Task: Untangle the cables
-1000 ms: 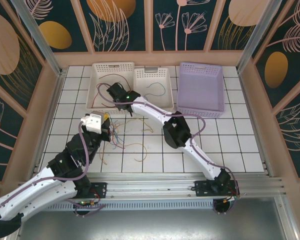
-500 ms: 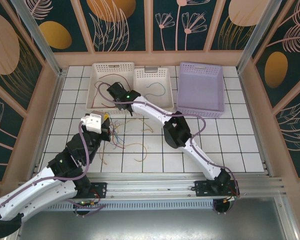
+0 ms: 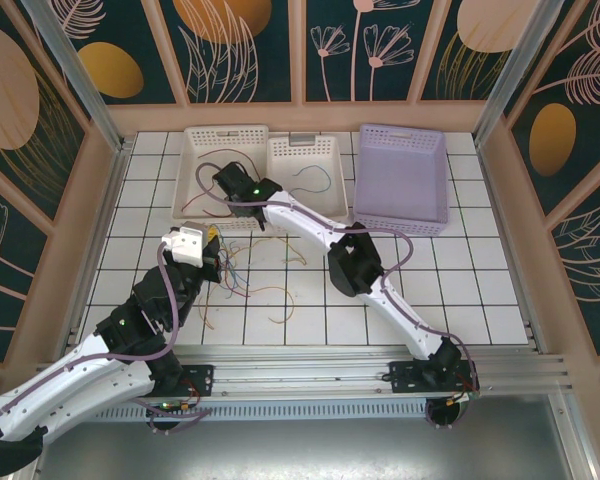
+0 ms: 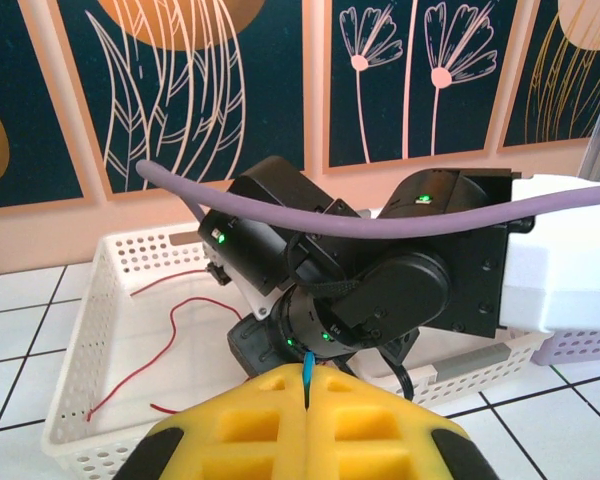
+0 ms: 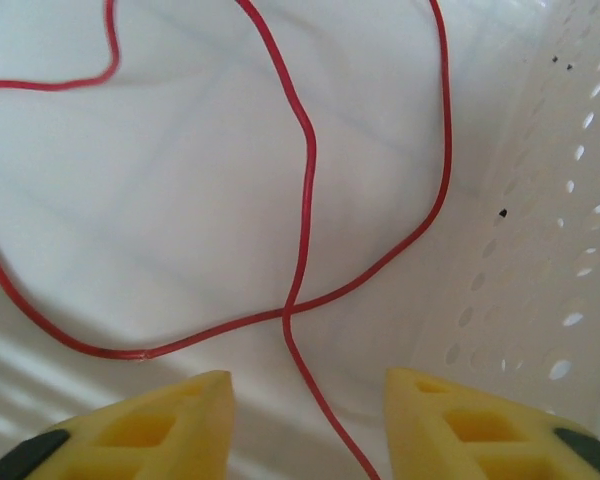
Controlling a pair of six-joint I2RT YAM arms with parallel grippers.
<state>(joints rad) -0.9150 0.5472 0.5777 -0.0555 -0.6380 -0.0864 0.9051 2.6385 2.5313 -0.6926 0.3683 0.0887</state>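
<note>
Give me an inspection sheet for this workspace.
Surface: white tiled table.
Job's things: red wire in left bay of white basket; another wire in right bay; tangle on tiles.
Clutter: purple basket.
Grippers: left gripper shut on blue wire; right gripper open over red wire.
Cables: purple arm cable along right arm.
Surroundings: floral wall panels; metal rail at near edge.
</note>
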